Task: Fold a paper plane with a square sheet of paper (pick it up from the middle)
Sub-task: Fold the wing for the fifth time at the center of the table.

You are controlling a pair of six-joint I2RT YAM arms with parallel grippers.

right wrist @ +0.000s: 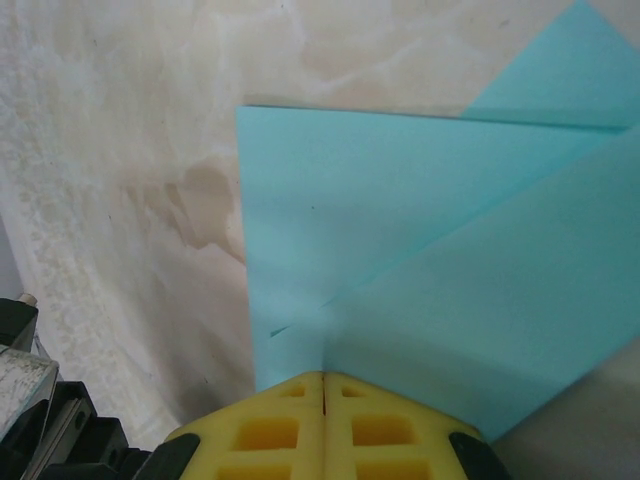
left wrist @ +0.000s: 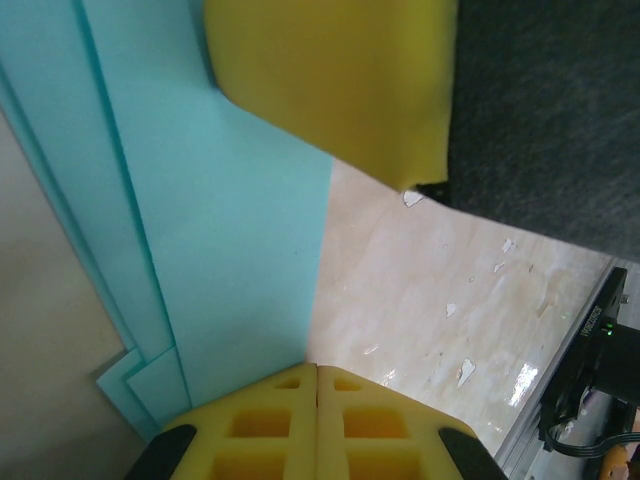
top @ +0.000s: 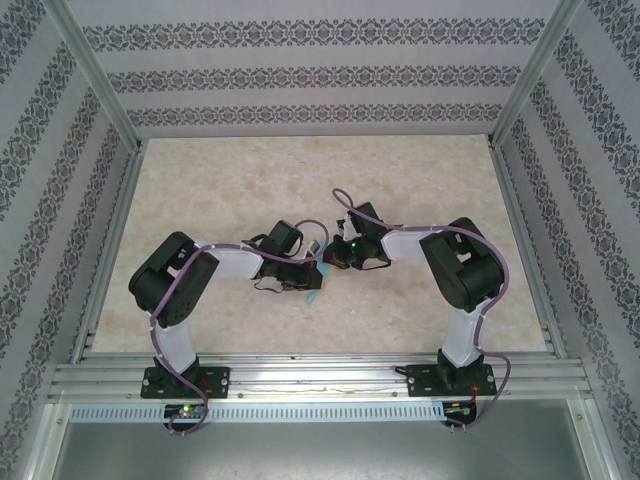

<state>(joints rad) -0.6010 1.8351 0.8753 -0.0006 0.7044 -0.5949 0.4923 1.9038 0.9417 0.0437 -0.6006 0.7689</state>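
The square sheet of paper [right wrist: 420, 280] is turquoise and folded into overlapping layers with diagonal edges. It lies between both grippers near the middle of the table. My right gripper [right wrist: 323, 378] is shut on its lower edge, the yellow fingertips pressed together. My left gripper [left wrist: 317, 368] is shut on another edge of the same paper [left wrist: 220, 250], and a yellow finger [left wrist: 340, 80] of the right gripper crosses the top of that view. From above, the two grippers [top: 318, 272] [top: 336, 262] meet tip to tip, and a sliver of paper [top: 315, 288] shows below them. Too little shows to tell a paper plane shape.
The beige marbled table [top: 300, 180] is walled in by patterned panels and aluminium posts. A slotted rail [top: 320, 372] runs along the near edge with both arm bases bolted to it. Small white flecks [left wrist: 465, 372] lie on the table below the left gripper.
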